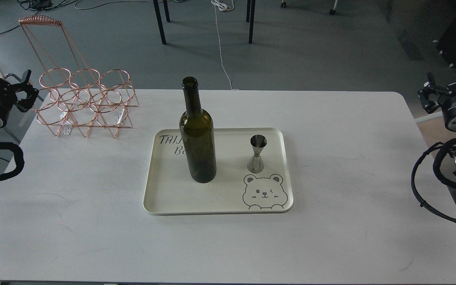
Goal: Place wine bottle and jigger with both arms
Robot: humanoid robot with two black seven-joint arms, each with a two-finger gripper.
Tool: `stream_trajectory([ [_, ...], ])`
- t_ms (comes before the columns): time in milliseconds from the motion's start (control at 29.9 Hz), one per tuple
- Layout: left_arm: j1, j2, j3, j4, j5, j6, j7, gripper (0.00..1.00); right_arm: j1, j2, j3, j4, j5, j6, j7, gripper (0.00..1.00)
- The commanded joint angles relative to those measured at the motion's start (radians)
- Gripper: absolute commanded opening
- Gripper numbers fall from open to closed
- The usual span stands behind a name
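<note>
Bottle (197, 136) upright on cream tray (216, 198), left of centre, mouth open. Jigger (257, 154) upright on same tray, right of bottle, apart from it, just above printed bear (265, 192). Tray at middle of white table (350, 178). Copper wire rack (83, 101) at table's far-left corner. Left gripper (24, 93) at left edge, beside rack, holding nothing; fingers open. Right gripper (428, 97) at right edge, off table, holding nothing; fingers open.

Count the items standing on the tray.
2. The wine bottle stands upright left of centre on the tray; the jigger stands upright to its right, above the bear print. Nothing looks hidden.
</note>
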Motion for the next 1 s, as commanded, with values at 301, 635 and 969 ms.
stream_trajectory([
  [301,-0.013,0.0,-0.005,-0.008,-0.002,0.0,0.0,0.99,0.001,-0.035,-0.009,0.122,-0.008,-0.002,0.008,0.99],
  [635,-0.015,0.0,-0.001,-0.009,0.0,0.0,0.0,0.99,-0.015,-0.267,-0.015,0.61,-0.408,-0.267,0.011,0.99],
  [969,-0.016,0.003,-0.002,-0.012,0.0,0.0,0.002,0.99,-0.06,-0.376,-0.158,0.947,-0.859,-0.487,0.012,0.98],
])
